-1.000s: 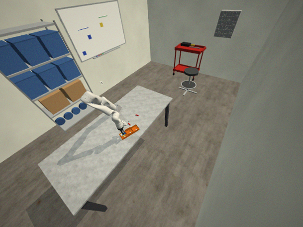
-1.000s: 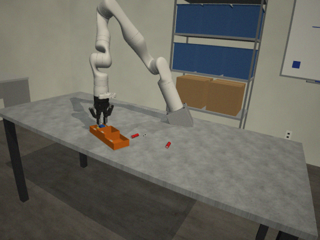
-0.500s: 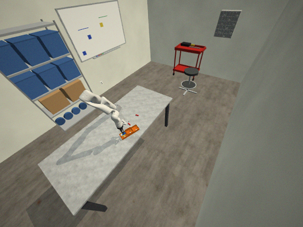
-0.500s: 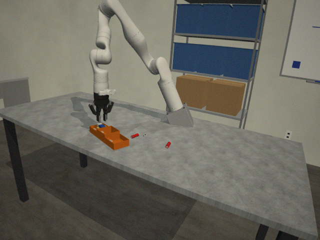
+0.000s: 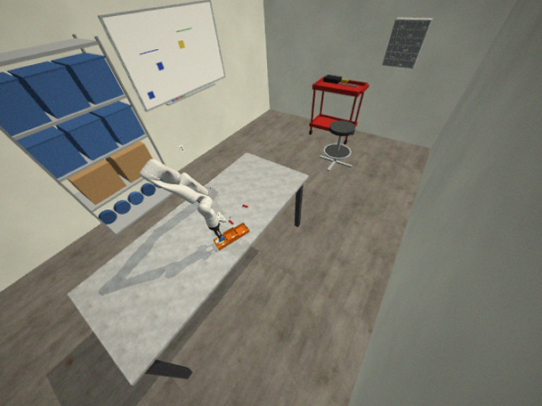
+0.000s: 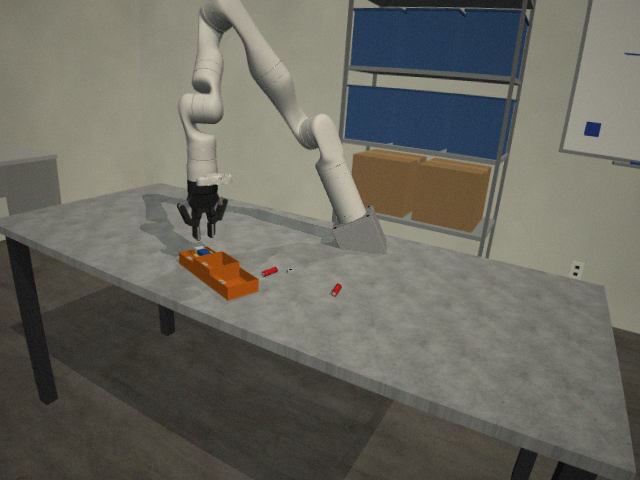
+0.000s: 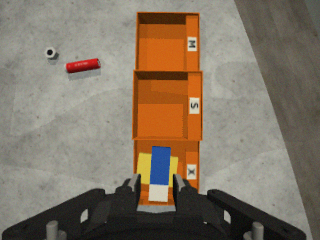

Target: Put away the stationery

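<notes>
An orange tray of three bins [image 7: 167,100] marked M, S and X lies on the table; it also shows in the exterior view [image 6: 218,272] and the top view [image 5: 230,236]. A blue and white eraser [image 7: 160,172] lies in the X bin on top of a yellow pad [image 7: 144,167]; the eraser also shows in the exterior view [image 6: 203,251]. My gripper [image 7: 156,183] [image 6: 202,235] hangs straight above the X bin, a little above the eraser. Its fingers stand partly apart and hold nothing. The M and S bins are empty.
A red cylinder [image 7: 83,65] and a small grey nut [image 7: 50,52] lie on the table left of the tray. A second red cylinder [image 6: 336,289] lies farther out. The table edge runs close along the tray's right side.
</notes>
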{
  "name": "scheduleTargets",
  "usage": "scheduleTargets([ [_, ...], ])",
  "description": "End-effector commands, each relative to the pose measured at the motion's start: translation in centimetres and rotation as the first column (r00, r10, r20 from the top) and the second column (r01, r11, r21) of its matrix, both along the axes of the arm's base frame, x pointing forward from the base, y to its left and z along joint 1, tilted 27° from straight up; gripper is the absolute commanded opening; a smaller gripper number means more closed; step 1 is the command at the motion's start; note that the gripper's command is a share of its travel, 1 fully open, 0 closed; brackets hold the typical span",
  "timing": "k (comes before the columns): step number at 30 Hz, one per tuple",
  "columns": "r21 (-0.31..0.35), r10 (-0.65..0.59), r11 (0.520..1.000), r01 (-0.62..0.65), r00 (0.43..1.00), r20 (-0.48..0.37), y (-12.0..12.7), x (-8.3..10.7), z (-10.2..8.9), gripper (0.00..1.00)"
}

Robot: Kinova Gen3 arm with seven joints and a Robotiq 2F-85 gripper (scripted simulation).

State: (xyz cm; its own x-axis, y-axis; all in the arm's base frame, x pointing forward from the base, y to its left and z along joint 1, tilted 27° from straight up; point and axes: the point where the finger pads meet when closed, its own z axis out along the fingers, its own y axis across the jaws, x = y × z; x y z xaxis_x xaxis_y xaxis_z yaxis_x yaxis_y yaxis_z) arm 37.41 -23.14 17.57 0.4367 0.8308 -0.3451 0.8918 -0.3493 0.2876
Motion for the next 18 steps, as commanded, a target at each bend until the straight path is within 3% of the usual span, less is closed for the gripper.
scheduleTargets([
  [1,-0.004,0.003,1.000,-0.003,1.000,0.011,0.4,0.1,1.2,1.00],
  [18,-0.004,0.003,1.000,-0.003,1.000,0.011,3.0,-0.6,6.6,1.00],
])
